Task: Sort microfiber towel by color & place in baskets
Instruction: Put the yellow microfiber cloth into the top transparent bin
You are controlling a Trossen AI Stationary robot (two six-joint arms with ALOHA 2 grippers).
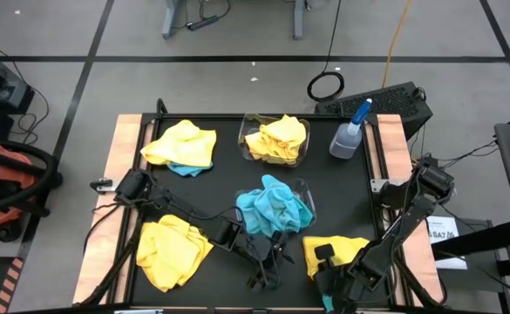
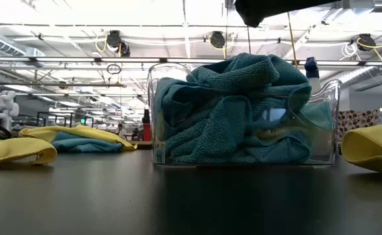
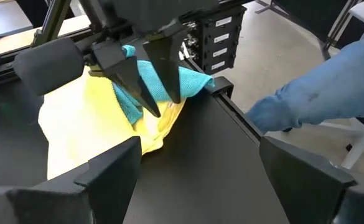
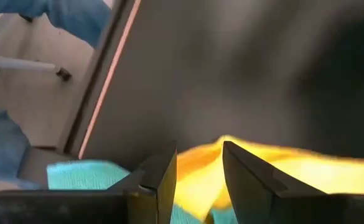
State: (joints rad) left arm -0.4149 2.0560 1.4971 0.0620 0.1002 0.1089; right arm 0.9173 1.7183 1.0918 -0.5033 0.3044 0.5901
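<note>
While the right gripper (image 1: pixel 324 262) sits low at the near right of the table (image 1: pixel 359 179), its fingers (image 4: pixel 163 180) are part open over a fold of the yellow towel (image 1: pixel 337 253) lying there, w/ cloth visible between them in the right wrist view. A strip of turquoise cloth (image 4: pixel 85 174) shows just beside that fold, so it can't be told whether one colour or two will be caught.

The left gripper (image 1: pixel 268 262) hovers near the table's front centre, fingers spread wide & holding nothing.

Baskets: the far basket (image 1: pixel 275 139) holds yellow towels; the nearer basket (image 1: pixel 300 187) is heaped w/ turquoise ones, piled above its rim in the low view. Loose towels remain: a yellow one (image 1: pixel 172 249) at near left, & a yellow-over-turquoise pile (image 1: pixel 180 146) at far left. A spray bottle (image 1: pixel 349 135) stands just beside the yellow basket.

Risks, as I judge them:
- thin pinch on a fold could slip on the lift
- turquoise may ride along into the yellow basket
- dragging cloth may snag the turquoise heap or tip the bottle en route
</note>
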